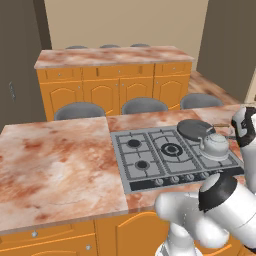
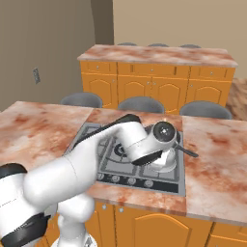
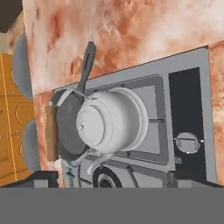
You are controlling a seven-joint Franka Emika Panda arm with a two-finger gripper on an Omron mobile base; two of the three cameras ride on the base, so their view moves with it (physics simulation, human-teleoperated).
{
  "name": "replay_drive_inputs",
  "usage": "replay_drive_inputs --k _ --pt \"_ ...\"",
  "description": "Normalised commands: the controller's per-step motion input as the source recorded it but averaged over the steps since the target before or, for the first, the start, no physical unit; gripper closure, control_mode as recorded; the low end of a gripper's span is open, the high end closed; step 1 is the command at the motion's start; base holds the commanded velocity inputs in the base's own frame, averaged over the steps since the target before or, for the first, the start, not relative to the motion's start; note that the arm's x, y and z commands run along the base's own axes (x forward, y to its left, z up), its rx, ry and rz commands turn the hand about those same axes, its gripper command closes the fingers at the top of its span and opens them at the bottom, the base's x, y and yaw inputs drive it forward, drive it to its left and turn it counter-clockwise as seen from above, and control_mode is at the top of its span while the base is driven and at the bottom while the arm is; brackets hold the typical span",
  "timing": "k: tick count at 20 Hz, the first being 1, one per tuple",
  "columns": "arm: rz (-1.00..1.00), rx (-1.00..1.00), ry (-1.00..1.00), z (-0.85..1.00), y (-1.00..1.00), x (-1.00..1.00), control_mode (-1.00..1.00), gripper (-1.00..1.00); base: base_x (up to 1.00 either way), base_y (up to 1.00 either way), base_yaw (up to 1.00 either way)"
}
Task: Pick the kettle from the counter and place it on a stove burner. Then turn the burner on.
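The silver-grey kettle (image 1: pixel 215 145) (image 3: pixel 109 124) stands upright on the front right burner of the grey cooktop (image 1: pixel 150 155), set into the marbled counter (image 1: pixel 60 160). Its brown handle (image 3: pixel 51 133) stands upright above the lid. In the hand view my gripper (image 3: pixel 116 179) is open, its dark fingertips (image 3: pixel 39 178) wide apart, above the kettle and not touching it. In the right base view my arm's wrist (image 2: pixel 163 134) covers most of the kettle (image 2: pixel 166 161).
A flat dark pan (image 1: pixel 195 129) (image 3: pixel 68 127) sits on the rear right burner right behind the kettle, its long handle (image 3: pixel 87 65) pointing out over the counter. Burner knobs (image 1: pixel 175 179) (image 3: pixel 188 143) line the cooktop's front edge. Grey stools (image 1: pixel 80 111) stand behind the counter.
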Motion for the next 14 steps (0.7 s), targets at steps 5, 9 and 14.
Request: replay_drive_inputs --k 5,9,14 --pt "0.51 -0.27 0.19 -0.01 0.75 -0.41 -1.00 -1.00 0.00 0.00 0.00" --pt "0.60 -0.20 0.27 -0.09 0.47 -0.34 -1.00 -1.00 0.00 0.00 0.00" --pt "0.65 -0.21 0.27 -0.16 0.15 -0.16 -1.00 -1.00 0.00 0.00 0.00"
